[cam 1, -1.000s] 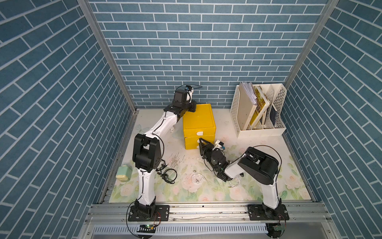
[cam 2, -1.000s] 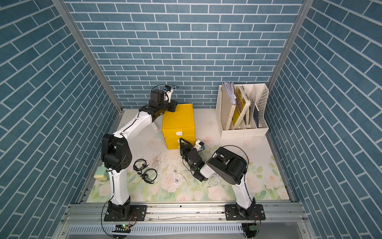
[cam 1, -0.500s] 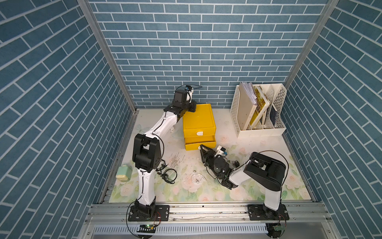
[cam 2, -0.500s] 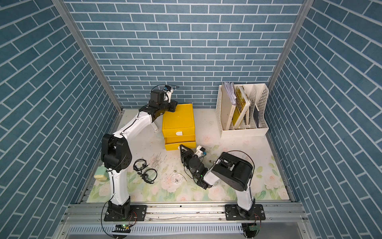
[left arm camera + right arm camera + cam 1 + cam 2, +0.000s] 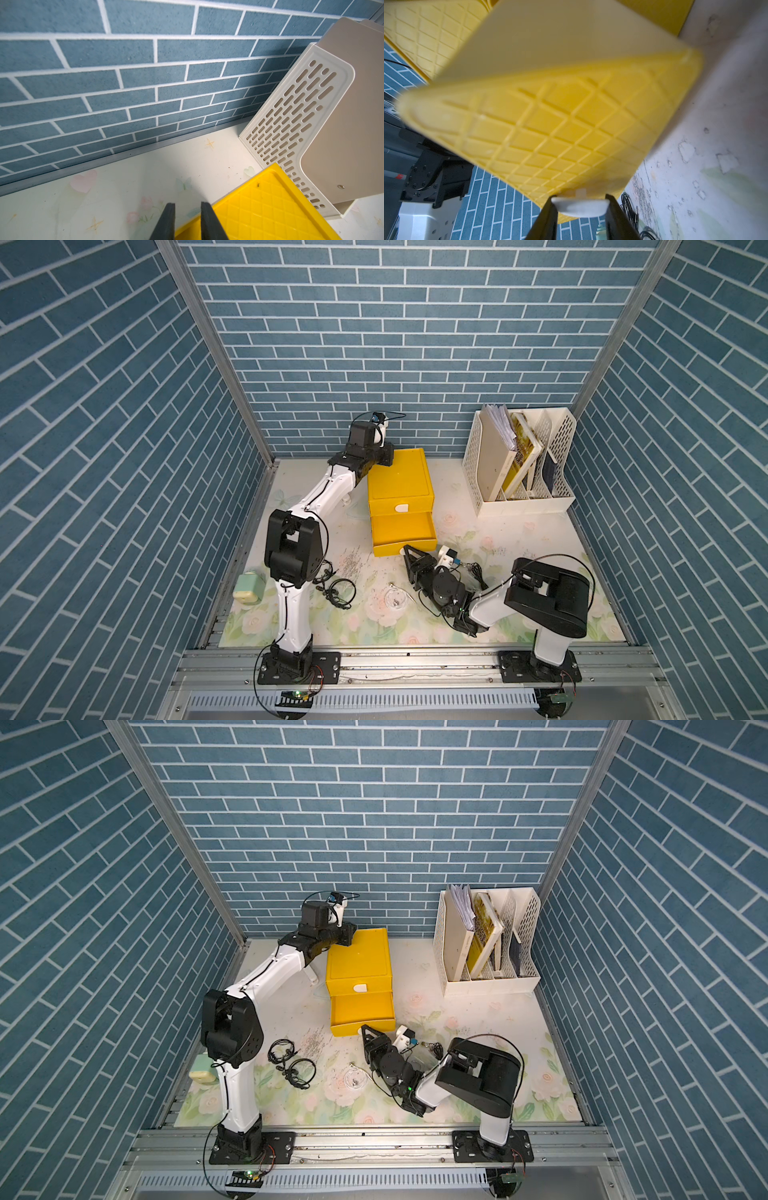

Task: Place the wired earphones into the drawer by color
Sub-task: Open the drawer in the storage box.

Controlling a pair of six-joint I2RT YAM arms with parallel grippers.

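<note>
Counted on the mat (image 5: 519, 539), lower centre: one white earphone coil (image 5: 394, 600), two black earphone coils (image 5: 332, 591) at left, and a third black coil (image 5: 476, 572) at right. All lie outside the single open drawer (image 5: 401, 526). Its white handle (image 5: 579, 207) is pinched by the right gripper (image 5: 408, 551), and the white coil lies near, lower left. The left gripper (image 5: 188, 205) is held slightly spread, gripping nothing, at the yellow cabinet (image 5: 399, 477).

The floral-patterned surface (image 5: 519, 539) is enclosed by blue brick walls (image 5: 415, 344); a white file rack (image 5: 523, 506) is seen at two o'clock.

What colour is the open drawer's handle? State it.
White handle on the yellow drawer, clearest in the right wrist view.
</note>
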